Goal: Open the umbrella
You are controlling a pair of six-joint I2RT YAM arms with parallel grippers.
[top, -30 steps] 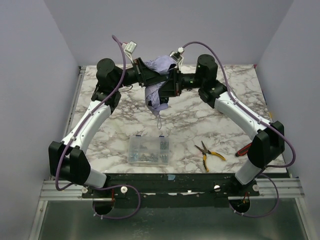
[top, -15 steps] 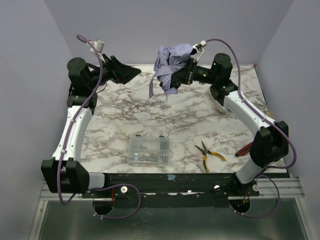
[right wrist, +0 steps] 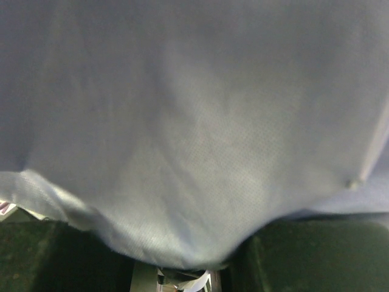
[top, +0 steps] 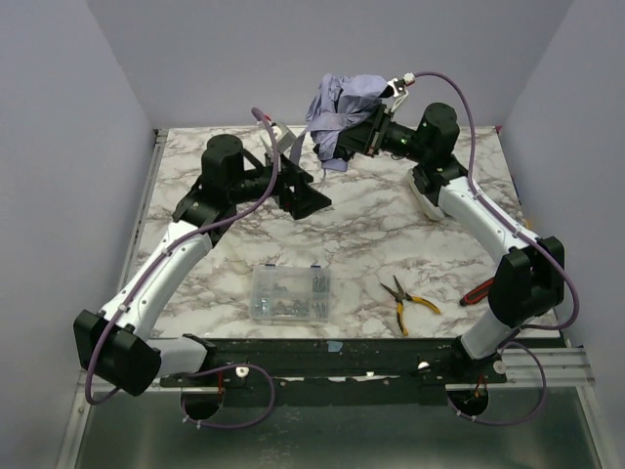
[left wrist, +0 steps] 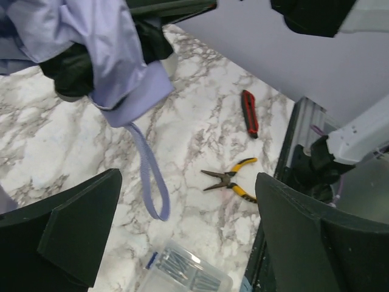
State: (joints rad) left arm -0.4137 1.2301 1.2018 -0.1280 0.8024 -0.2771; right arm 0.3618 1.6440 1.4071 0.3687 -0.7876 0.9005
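We are seeing left claw (left wrist: pixel 188 231) gaping wide, empty, swinging back toward umbrella (top: pixel 337 103); right claw (top: pixel 359 139) gripping umbrella, holding it slightly higher than before.

Left gripper (left wrist: pixel 188 177) spread wide, low — right gripper (top: pixel 343 149) raised high, clamped.

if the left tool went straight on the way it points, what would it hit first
Probably the dangling strap of the umbrella, ahead of the left tool; behind it the marble table. Depth unclear.
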